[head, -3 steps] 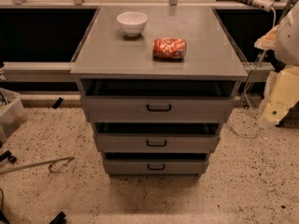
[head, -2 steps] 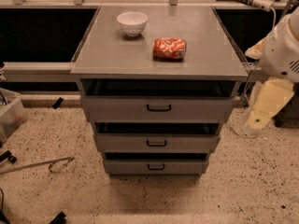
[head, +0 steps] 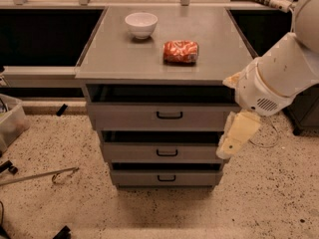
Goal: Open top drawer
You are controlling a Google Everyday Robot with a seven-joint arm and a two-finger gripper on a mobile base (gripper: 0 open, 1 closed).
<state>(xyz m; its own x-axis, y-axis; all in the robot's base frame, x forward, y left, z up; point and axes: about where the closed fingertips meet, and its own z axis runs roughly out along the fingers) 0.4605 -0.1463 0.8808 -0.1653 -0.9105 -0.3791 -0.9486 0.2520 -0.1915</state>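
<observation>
At four o'clock of the top drawer (head: 124, 117), the gripper (head: 232, 141) hangs beside its right edge, short of the handle (head: 169, 115), likely staged to reach it; spread open.

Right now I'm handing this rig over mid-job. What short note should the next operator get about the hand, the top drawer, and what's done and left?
Hand: hangs off the cabinet's right front corner, level with the top drawer, touching no handle.
Top drawer: directly under the grey top; its black handle is untouched.
Done: approach only.
Left: bring the hand inward to that handle, grip it, pull the drawer out.
White bowl and red packet sit on top, not involved.
</observation>
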